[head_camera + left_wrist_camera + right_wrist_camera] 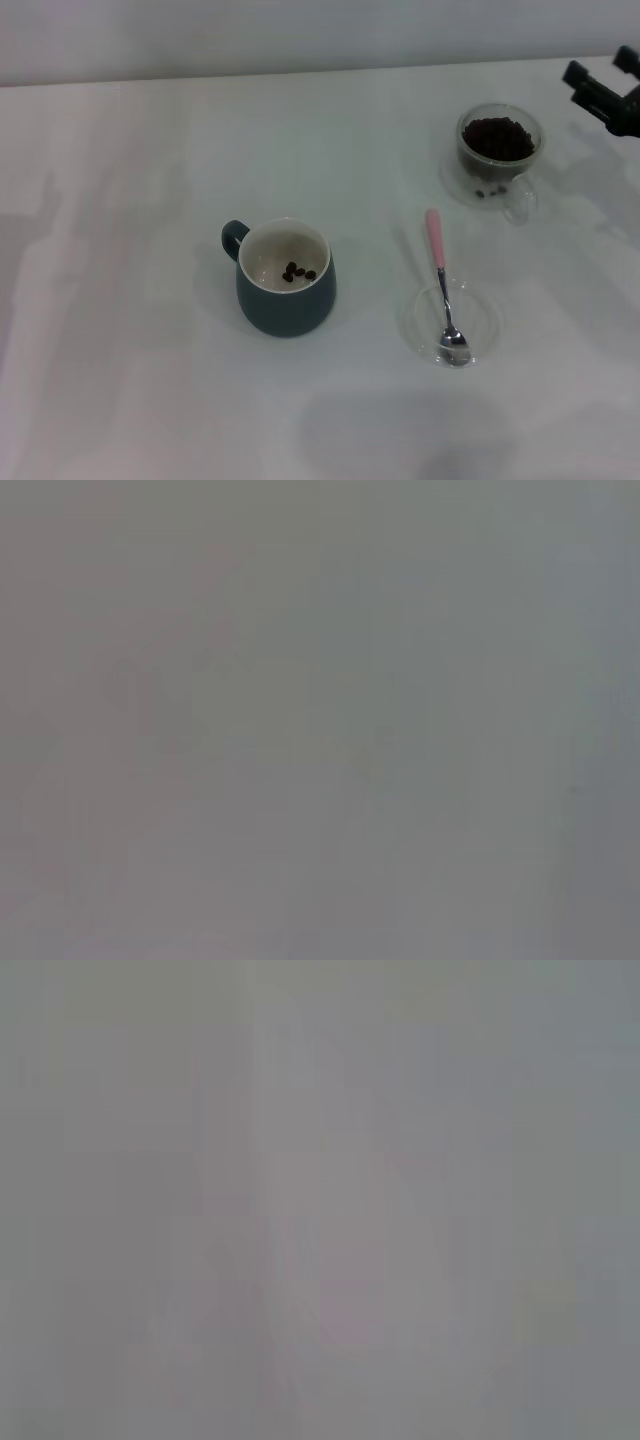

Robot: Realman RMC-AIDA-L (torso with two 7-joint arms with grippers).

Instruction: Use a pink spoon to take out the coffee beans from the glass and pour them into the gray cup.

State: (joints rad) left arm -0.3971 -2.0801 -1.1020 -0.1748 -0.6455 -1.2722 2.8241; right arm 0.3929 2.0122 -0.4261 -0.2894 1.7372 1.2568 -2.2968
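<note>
The right gripper (pixel 605 88) sat in the upper right corner of the head view, off to the side of everything, holding nothing; its fingers were spread. The pink spoon (pixel 441 279) lay lower right of centre, bowl resting in a clear saucer (pixel 485 318), probably to keep it off the table (pixel 120 300). The glass (pixel 498 150) of coffee beans (pixel 497 137) stood above it. The gray cup (pixel 286 279) sat mid-frame with a few beans inside. The left gripper wasn't visible.
</note>
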